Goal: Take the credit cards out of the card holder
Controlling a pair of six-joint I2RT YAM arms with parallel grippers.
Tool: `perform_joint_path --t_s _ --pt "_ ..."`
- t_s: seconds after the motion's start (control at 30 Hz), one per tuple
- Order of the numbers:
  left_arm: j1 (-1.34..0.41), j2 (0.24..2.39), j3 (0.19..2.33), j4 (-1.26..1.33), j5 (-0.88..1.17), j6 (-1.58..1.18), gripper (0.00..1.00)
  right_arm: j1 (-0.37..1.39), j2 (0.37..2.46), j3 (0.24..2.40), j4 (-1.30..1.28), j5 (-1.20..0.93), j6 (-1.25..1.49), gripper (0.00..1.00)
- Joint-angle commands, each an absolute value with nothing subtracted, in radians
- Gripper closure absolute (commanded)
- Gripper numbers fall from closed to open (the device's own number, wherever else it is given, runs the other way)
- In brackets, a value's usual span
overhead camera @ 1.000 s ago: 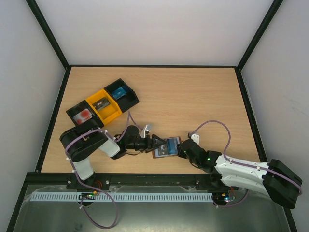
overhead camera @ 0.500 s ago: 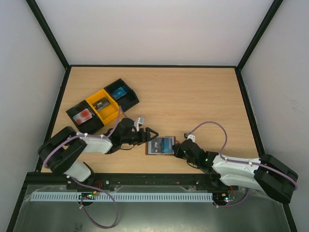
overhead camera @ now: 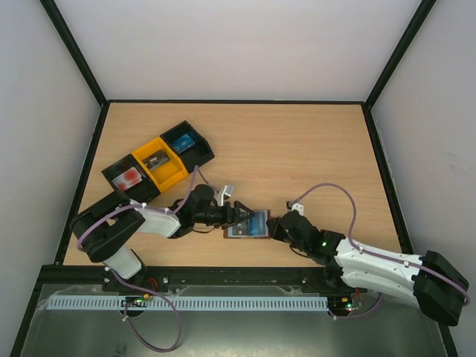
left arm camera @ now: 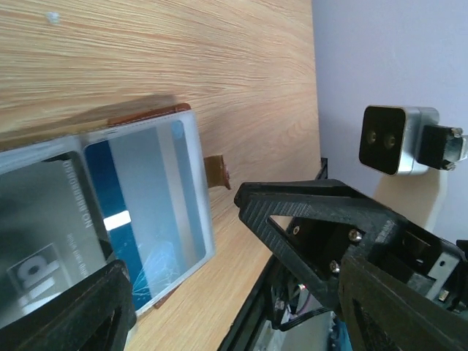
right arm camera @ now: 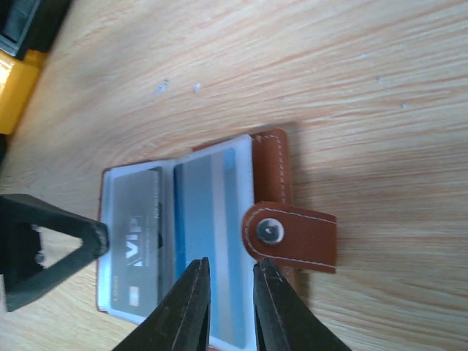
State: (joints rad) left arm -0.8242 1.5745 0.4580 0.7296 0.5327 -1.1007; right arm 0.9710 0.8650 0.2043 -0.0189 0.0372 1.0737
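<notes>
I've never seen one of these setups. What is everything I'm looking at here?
table: 1, light wood, under everything
black trays: 2, black, far left, either side of the yellow one
yellow tray: 1, yellow, between the black trays
loose cards: 3, pale with red patch, dark, blue, one per tray
card holder: 1, brown, lying open near the front
cards in holder: 2, grey and blue, in its pockets
arms: 2, white and black, front edge
left pincer: 1, black, open at the holder's left edge
right pincer: 1, black, jaws almost together over the holder's right half
</notes>
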Motion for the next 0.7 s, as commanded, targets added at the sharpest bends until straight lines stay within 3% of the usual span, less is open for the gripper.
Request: perform_joint_path --t_s 0.0,0.23,0.67 --pt "-0.827 1.639 0.456 0.946 0.612 -1.182 0.22 0.978 0.832 0.241 -0.077 0.043 1.065 0.82" --pt "-0.826 1.715 0.451 1.017 0.613 -1.206 0.28 0.978 0.924 0.263 -0.015 0.029 1.045 0.82" --pt "-0.827 1.787 0.449 1.022 0.581 -1.181 0.28 0.977 0.971 0.24 0.051 -0.01 1.04 0.84"
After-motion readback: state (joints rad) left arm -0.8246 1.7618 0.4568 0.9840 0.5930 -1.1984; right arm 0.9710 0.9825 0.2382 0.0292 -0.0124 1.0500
